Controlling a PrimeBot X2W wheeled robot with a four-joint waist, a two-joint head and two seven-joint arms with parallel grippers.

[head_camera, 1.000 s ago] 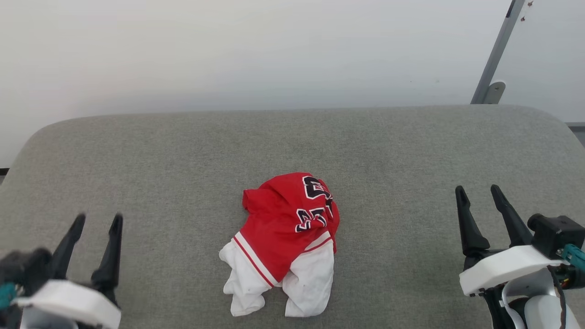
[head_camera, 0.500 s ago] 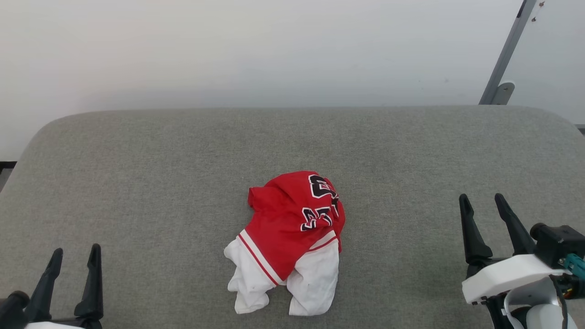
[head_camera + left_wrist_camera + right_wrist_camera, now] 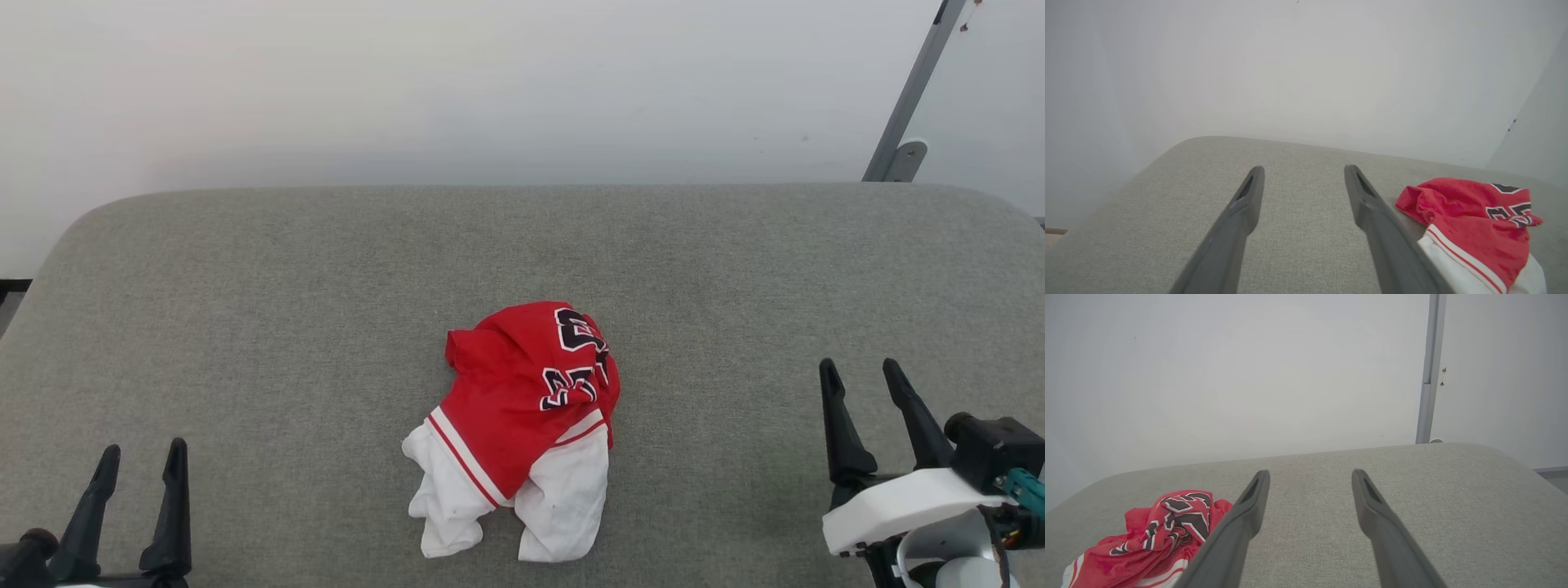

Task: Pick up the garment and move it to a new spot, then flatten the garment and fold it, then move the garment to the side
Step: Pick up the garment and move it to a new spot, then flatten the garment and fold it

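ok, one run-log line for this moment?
phase: pre-grasp | garment: crumpled on grey cushion, untouched | left gripper: jaws open, empty | right gripper: jaws open, empty

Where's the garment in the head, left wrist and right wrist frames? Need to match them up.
Head view: garment lies crumpled at centre, low in the picture, on the grey cushion.
Left wrist view: garment at the lower right, on the cushion.
Right wrist view: garment at the lower left, on the cushion.
Shared landmark: the cushion's rounded far edge. The grey post also shows in the right wrist view.
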